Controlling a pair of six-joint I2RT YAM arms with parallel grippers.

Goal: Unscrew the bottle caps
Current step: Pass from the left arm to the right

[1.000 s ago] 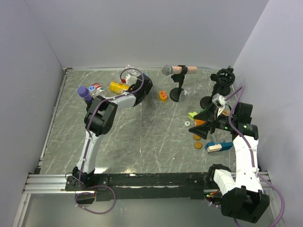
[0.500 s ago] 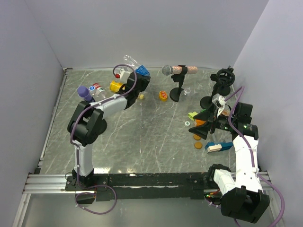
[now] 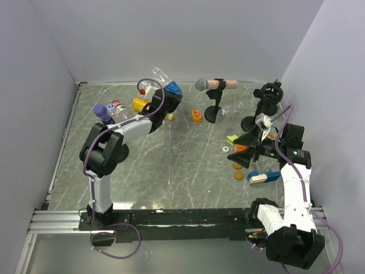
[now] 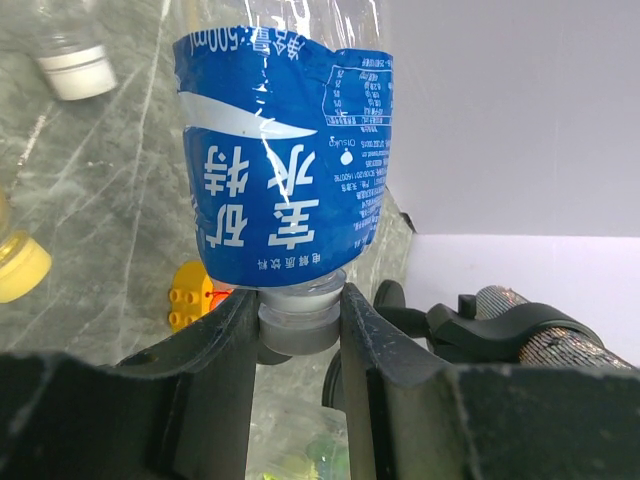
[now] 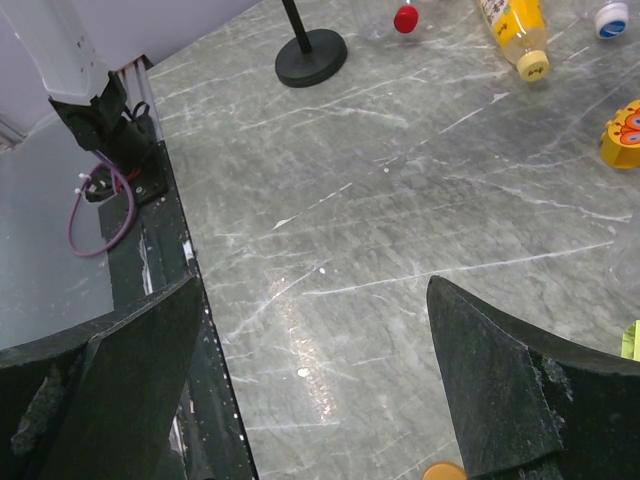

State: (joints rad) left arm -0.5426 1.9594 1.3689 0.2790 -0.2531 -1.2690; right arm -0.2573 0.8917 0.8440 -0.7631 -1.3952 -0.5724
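My left gripper (image 4: 297, 330) is shut on the greyish white bottle cap (image 4: 297, 322) of a clear bottle with a blue label (image 4: 285, 170), which points away from the jaws. From above, that gripper (image 3: 165, 96) is at the back left of the table, and the blue-label bottle (image 3: 171, 88) is lifted toward the back wall. A yellow bottle (image 3: 140, 104) and a red-capped bottle (image 3: 142, 90) lie beside it. My right gripper (image 5: 320, 380) stands open over bare table, holding nothing. Loose orange caps (image 3: 238, 170) lie near the right gripper (image 3: 251, 149).
A grey-headed microphone on a stand (image 3: 208, 85) is at the back centre. A purple-headed microphone (image 3: 101, 111) is on a stand at the left. A stubby orange bottle (image 3: 196, 116), a yellow-green block (image 3: 232, 138), a white ring (image 3: 224, 148) and a blue-and-white piece (image 3: 263, 177) lie around the right side.
The left arm has swung and lifted, bringing the blue-label bottle up toward the back wall, with little movement in the last half second. The right arm has not moved.
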